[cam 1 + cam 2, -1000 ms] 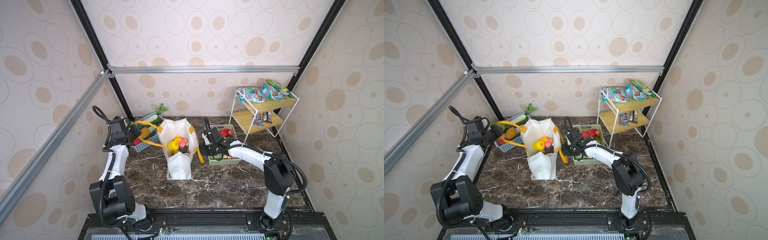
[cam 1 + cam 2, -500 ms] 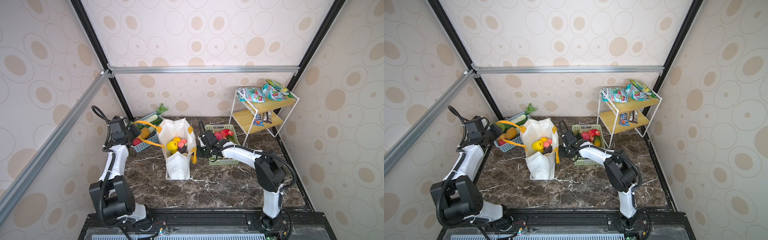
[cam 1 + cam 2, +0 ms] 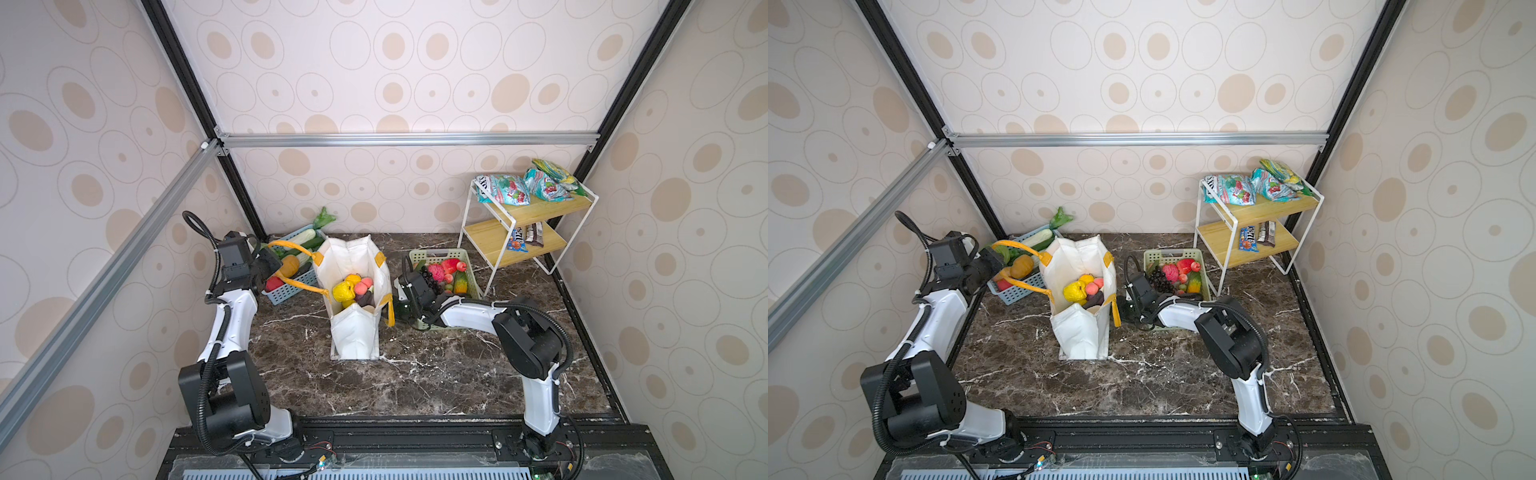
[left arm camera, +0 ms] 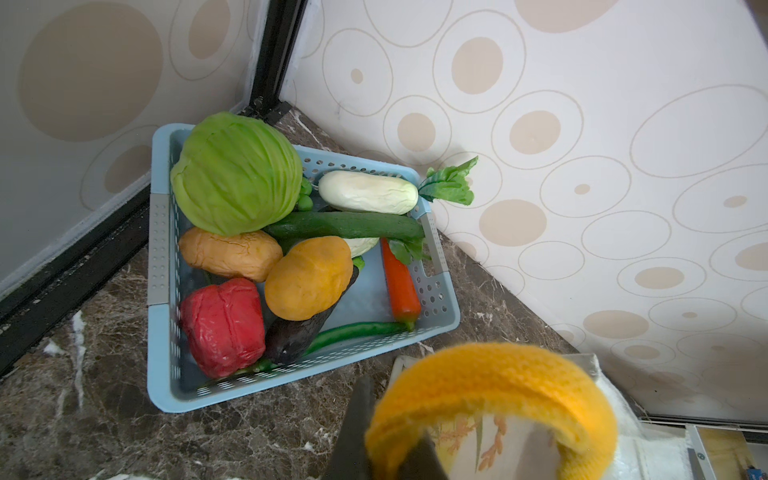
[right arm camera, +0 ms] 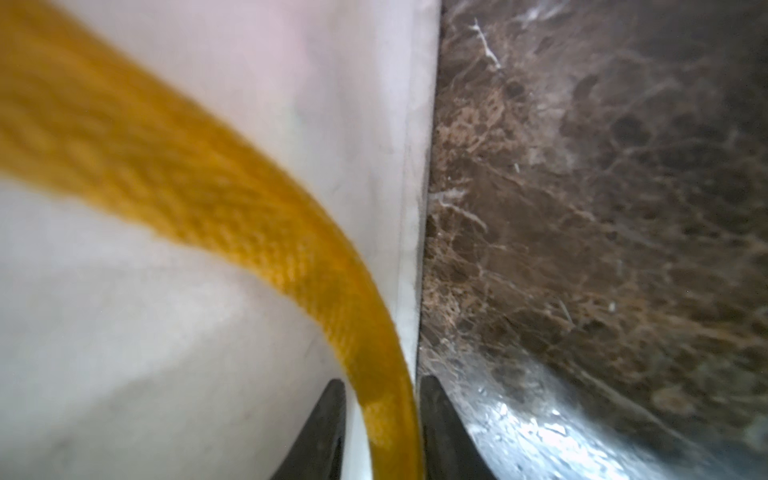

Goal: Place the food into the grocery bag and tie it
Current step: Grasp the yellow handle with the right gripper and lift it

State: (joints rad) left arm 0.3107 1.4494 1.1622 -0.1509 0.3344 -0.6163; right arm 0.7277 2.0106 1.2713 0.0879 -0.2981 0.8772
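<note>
- Grocery bag (image 3: 355,332) stands upright mid-desk (image 3: 436,374), mouth open, food (image 3: 347,291) inside.
- Left fingers (image 4: 357,415) are clamped on 1 yellow strap (image 4: 490,374), stretched out over the blue basket (image 4: 166,291).
- Right fingers (image 5: 328,419) sit narrow on either side of the other strap (image 5: 249,216); I cannot tell if they pinch it.

Upright cream grocery bag (image 3: 355,337) holds colourful food (image 3: 344,291).
</note>
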